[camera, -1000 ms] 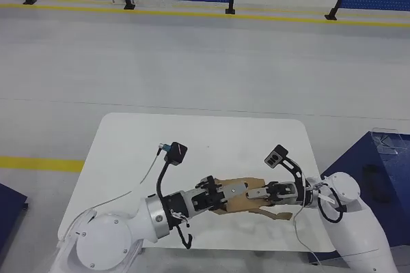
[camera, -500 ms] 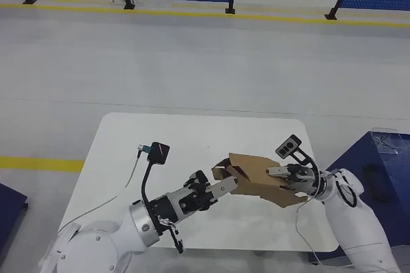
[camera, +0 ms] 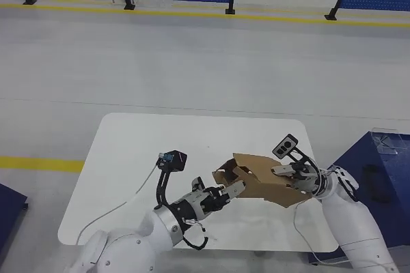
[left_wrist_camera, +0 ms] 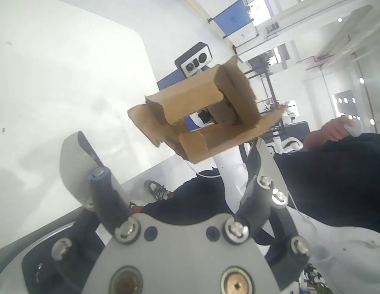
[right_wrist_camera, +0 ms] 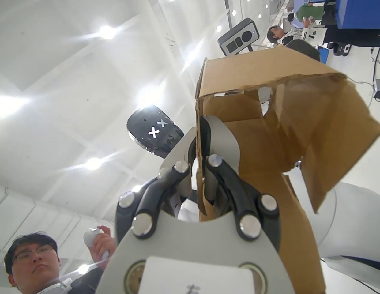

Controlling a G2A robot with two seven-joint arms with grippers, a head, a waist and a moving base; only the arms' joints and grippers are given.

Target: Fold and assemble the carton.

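Observation:
A brown carton [camera: 260, 179] is held above the white table [camera: 157, 143], opened into a tube with loose end flaps. My right gripper [camera: 289, 173] is shut on its right-hand wall; in the right wrist view the gripper [right_wrist_camera: 199, 145] pinches that cardboard wall, and the carton [right_wrist_camera: 269, 130] rises beyond it. My left gripper [camera: 234, 189] is at the carton's left end, open. In the left wrist view the gripper [left_wrist_camera: 168, 139] has its fingers [left_wrist_camera: 82, 154] spread wide, and the carton's [left_wrist_camera: 202, 111] open end faces it just beyond the tips.
A blue bin [camera: 389, 170] stands off the table's right edge. The table's front edge lies just below the left arm. A person in dark clothes [left_wrist_camera: 330, 169] stands beyond the table front, not touching the carton.
The carton, which was already held flat above the table, has been lifted up and back-right by the right gripper and has opened into a tube. The left gripper followed to its left end.

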